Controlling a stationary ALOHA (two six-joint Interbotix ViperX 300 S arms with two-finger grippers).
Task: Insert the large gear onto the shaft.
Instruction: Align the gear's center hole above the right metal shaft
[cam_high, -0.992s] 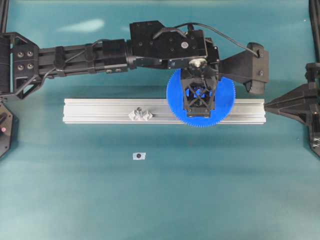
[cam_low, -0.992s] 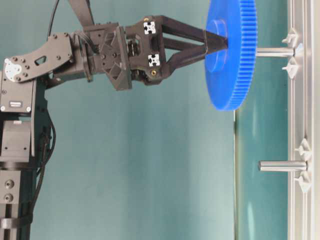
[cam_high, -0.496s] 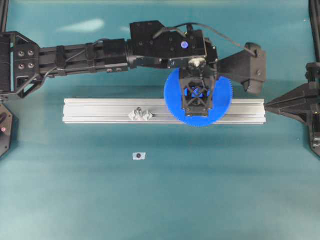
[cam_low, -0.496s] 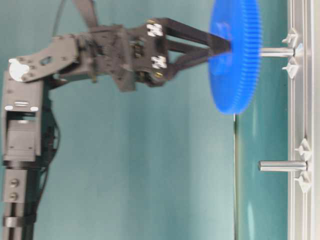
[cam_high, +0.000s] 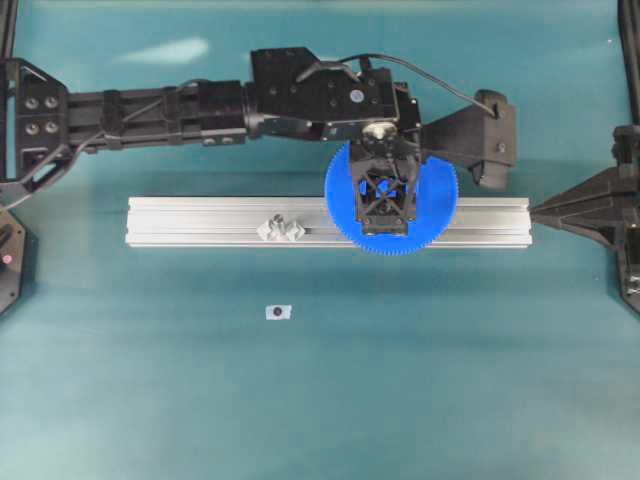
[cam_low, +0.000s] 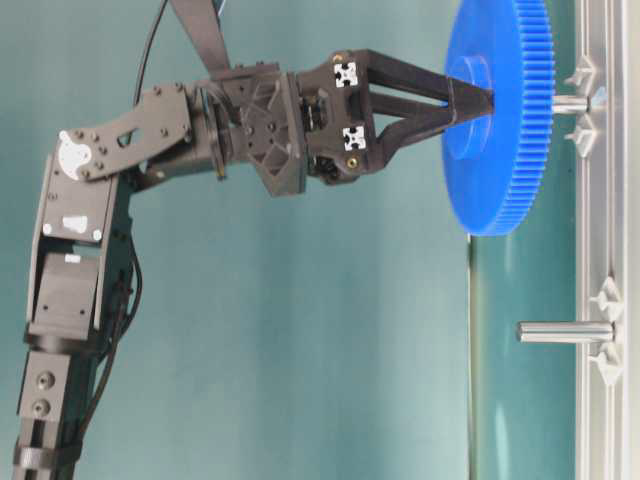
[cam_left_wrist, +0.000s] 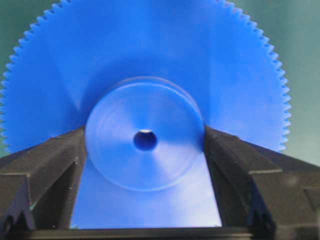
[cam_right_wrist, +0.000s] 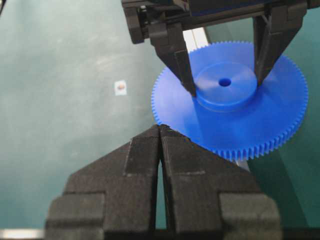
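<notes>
I've got the left gripper pinching the large gear by its hub, partway down the shaft near the rail's right end — any tilt could bind the bore. Right gripper pressed together, idle. One gear, two pegs — spare peg.

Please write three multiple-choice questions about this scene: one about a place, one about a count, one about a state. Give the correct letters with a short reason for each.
1. What does the left gripper hold of the blue gear?
A. its toothed rim
B. its raised hub
C. nothing

2. How many upright pegs stand on the metal rail in the table-level view?
A. one
B. two
C. four

3. How is the right gripper?
A. shut and empty
B. wide open
C. shut on the gear

Answers: 1 B, the fingers press both sides of the hub. 2 B, the shaft at the gear and a free peg lower down. 3 A, its fingertips meet with nothing between.
</notes>
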